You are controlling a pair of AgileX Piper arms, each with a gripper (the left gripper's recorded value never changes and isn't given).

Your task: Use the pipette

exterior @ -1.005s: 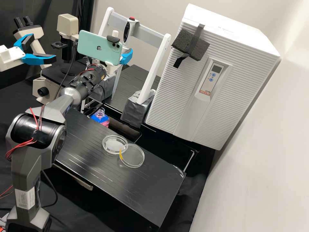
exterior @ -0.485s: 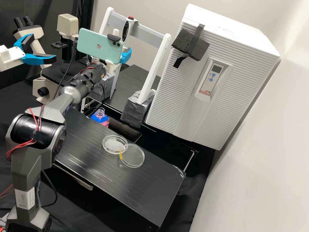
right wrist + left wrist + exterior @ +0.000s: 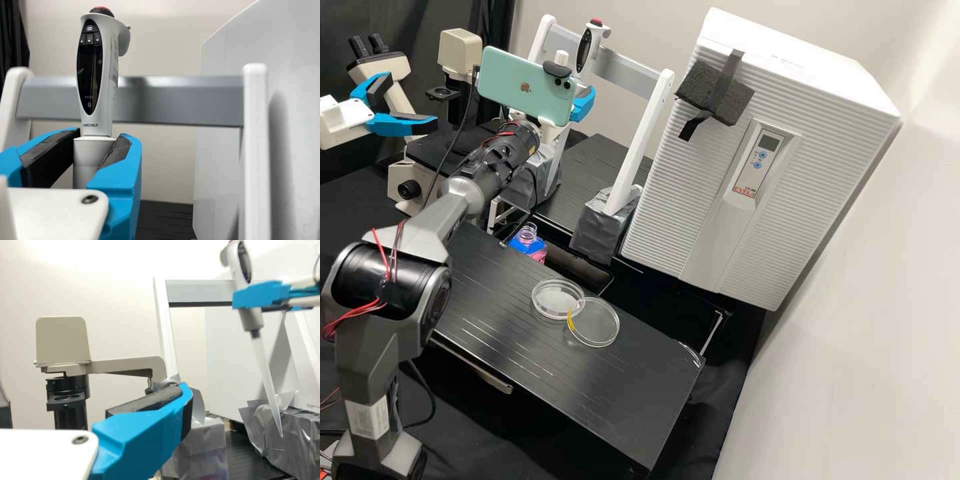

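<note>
Pipette [image 3: 97,75] upright in right claw [image 3: 95,150], blue fingers clamped on its neck below the display, head showing above the white rack's crossbar [image 3: 630,67]. Left claw [image 3: 403,100] apart, holding nothing, off by the microscope [image 3: 403,180]. Two petri dishes [image 3: 577,310] and pink bottle [image 3: 530,243] on the desk [image 3: 607,393], well apart from the pipette. Risks, my reading: grip sits low under a heavy head, so a quick swing may tilt it. Long tip [image 3: 270,395] could snag the crossbar.

White-and-grey pipette [image 3: 97,75]: smooth glossy plastic. Two clear round dishes [image 3: 557,297]: glossy transparent plastic. Black slatted platform [image 3: 600,393]: ribbed, semi-matt. Black block [image 3: 713,90]: rough porous foam.
</note>
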